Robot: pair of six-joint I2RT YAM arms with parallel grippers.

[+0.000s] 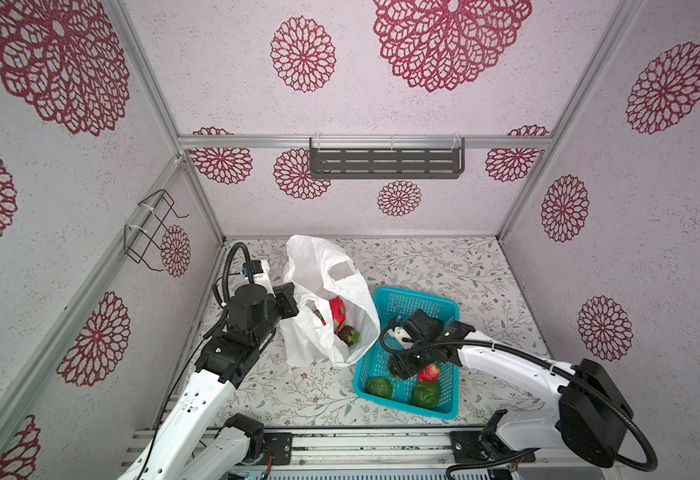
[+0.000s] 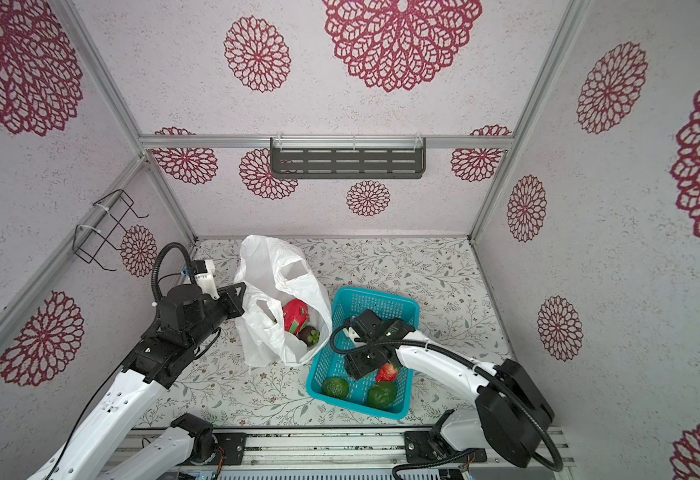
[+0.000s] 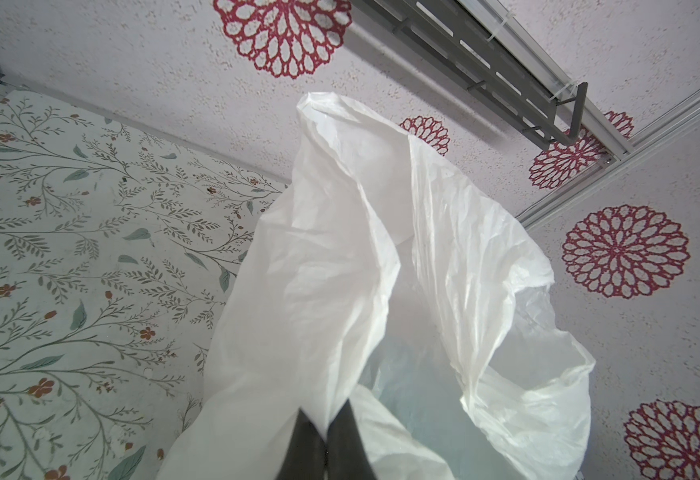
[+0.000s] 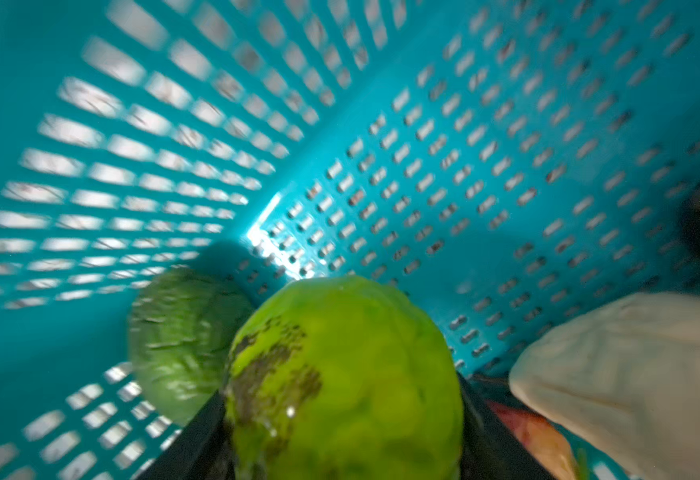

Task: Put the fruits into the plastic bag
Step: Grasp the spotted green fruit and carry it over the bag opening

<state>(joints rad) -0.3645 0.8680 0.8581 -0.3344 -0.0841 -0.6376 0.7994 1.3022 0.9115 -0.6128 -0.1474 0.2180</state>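
Left gripper (image 3: 326,419) is clamped tight on a fold of the large thin crinkly white plastic bag (image 1: 319,266). In both top views the bag sits left of centre, its long axis running from upper frame downward and its mouth gaping up and toward the right. Inside it, the pink-red dragon fruit (image 1: 338,313) lies lengthwise up-and-down the frame, with the black round fruit (image 1: 348,334) just below it. Over in the teal perforated plastic basket (image 1: 416,297), right of the bag, the right gripper (image 4: 340,440) has its jaws pressed against both flanks of the bumpy light-green fruit (image 4: 348,365). The beige pear-shaped fruit (image 4: 630,374) lies just beside it. The red strawberry (image 1: 429,372), a dark green fruit (image 1: 378,386) and a second dark green fruit (image 1: 426,394) lie at the basket's lower end.
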